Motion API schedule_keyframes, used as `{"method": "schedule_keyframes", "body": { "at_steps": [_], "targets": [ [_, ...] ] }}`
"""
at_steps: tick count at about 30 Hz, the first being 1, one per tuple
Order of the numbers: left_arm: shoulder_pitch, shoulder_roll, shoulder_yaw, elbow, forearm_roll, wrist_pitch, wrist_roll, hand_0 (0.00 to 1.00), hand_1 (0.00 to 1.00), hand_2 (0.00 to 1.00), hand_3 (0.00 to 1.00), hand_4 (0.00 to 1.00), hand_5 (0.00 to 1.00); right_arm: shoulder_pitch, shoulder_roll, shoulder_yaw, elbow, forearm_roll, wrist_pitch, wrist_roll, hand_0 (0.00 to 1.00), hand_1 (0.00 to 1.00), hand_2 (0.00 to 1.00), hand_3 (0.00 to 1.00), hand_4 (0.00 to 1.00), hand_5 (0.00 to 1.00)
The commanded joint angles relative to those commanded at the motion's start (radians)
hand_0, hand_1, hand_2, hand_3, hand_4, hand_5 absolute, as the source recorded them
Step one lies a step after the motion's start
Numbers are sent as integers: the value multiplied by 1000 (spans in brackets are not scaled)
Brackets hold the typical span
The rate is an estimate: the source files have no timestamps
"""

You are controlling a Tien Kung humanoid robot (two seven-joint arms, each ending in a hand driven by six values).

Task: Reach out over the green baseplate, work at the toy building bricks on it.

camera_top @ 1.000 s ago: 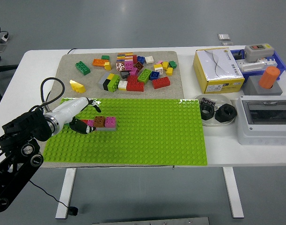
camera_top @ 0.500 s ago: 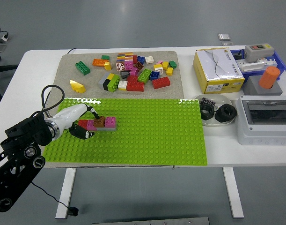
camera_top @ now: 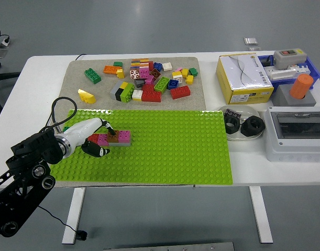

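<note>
My left hand (camera_top: pixel 94 137) reaches in over the left end of the baseplate (camera_top: pixel 165 151), and the fingers are spread at the left end of the brick row (camera_top: pixel 111 138). An upper finger lies along the top of the row toward the brown stud, and the thumb side sits in front of the near edge, so I read it as only touching the row, though the contact under the palm is hidden. The row sits on the baseplate's left part, a little behind its middle line: red at my hand, then pink, brown, and a pink block at the right end, the last two on a grey base.

For this step, I judge the thing is to press straight down, not sideways. A push from the left would slide or tip the row off its studs, so I want my force squarely over the top. I also want the thumb clear of the baseplate studs so it does not lever the row up.

Behind the baseplate, the loose bricks (camera_top: pixel 141 78) lie scattered on the mat (camera_top: pixel 102 97), well apart from my hand. To the baseplate's right sit the yellow box (camera_top: pixel 243 78) and the grey casing (camera_top: pixel 296 133), nothing I need to worry about now. My right hand is not in the picture.
</note>
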Motion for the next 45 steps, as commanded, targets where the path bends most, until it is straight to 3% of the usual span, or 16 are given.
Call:
{"method": "schedule_keyframes", "body": {
  "at_steps": [15, 25, 39, 40, 43, 45],
  "targets": [
    [4, -19, -16, 66, 5, 10, -27, 983, 943, 922, 634, 787, 49, -5, 2, -10, 0, 9, 0, 4, 685, 669, 659, 891, 628, 998],
    [10, -18, -16, 67, 8, 19, -46, 984, 942, 920, 622, 778, 51, -7, 5, -12, 0, 11, 0, 3, 685, 670, 659, 892, 630, 998],
    [-8, 22, -64, -24, 17, 6, -29, 983, 939, 918, 608, 763, 49, -4, 4, -16, 0, 18, -4, 6, 685, 670, 659, 893, 629, 998],
    [-8, 24, -67, -26, 18, 7, -30, 983, 937, 915, 596, 699, 14, -3, 3, -16, 0, 18, -4, 6, 685, 670, 659, 893, 630, 998],
    [-10, 35, -79, -32, 21, 16, -43, 983, 937, 915, 596, 699, 14, -3, 3, -18, 0, 19, -4, 6, 685, 670, 659, 893, 630, 998],
    [-12, 56, -87, -34, 22, 28, -61, 983, 937, 915, 596, 699, 14, -2, 3, -20, 0, 20, -4, 5, 685, 670, 659, 893, 630, 998]
  ]
}}
